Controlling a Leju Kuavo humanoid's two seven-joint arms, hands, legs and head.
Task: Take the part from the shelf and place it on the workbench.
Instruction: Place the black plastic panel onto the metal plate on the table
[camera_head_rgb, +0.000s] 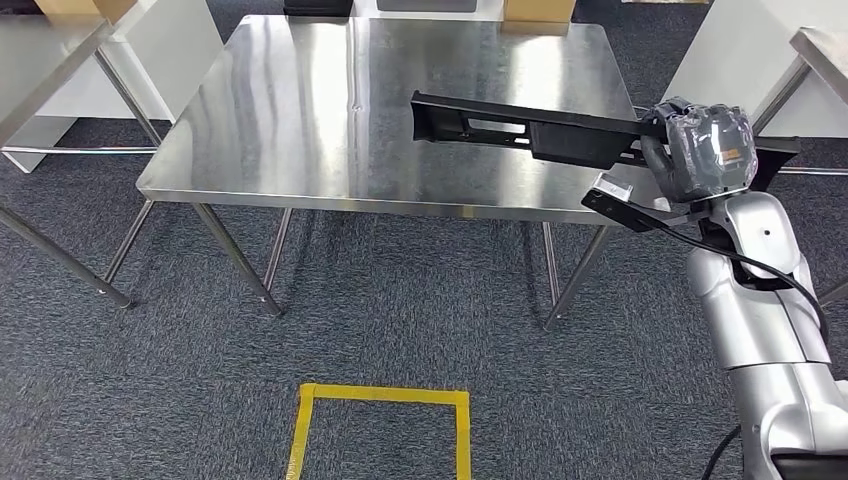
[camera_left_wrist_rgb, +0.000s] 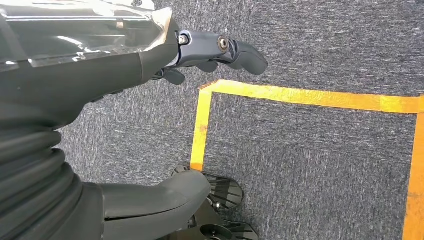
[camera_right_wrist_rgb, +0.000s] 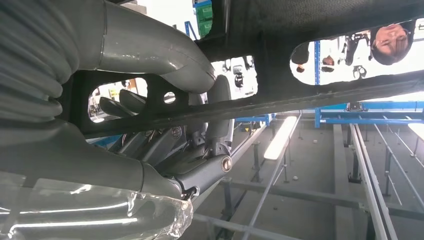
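Above the tabletop's (camera_head_rgb: 300, 120) right side, the right hand (camera_head_rgb: 700, 150) grips a long black part (camera_head_rgb: 520, 128), held level in the air. Left hand (camera_left_wrist_rgb: 210, 55) hangs over carpet, fingers loosely spread, holding nothing.

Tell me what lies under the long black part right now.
The black part, held by the right hand, hangs over the steel workbench. Bare steel shows beneath; the strip directly under it is covered.

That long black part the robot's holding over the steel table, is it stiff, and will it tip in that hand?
Probably stiff: the black part juts straight out without sagging. Held near one end by the right hand, it likely wants to tip. Cutouts suggest it's fairly light.
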